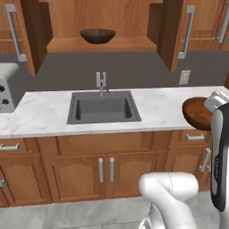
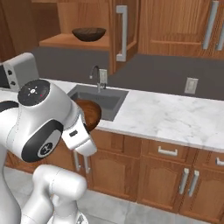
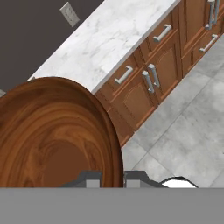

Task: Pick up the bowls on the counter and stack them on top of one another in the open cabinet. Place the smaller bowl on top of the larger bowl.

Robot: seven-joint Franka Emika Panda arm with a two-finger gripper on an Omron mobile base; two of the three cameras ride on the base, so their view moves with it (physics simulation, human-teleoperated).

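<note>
The gripper (image 3: 111, 177) is clenched on the rim of the small bowl (image 3: 52, 135), while the large bowl (image 1: 98, 36) on the cabinet shelf (image 1: 100, 44) lies above and well apart.

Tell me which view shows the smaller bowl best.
The hand view: the smaller bowl shows its glossy reddish-brown interior, the gripper shut on its rim. Left base view shows the bowl partly behind the arm; in right base view a good part shows beside the hand.
</note>
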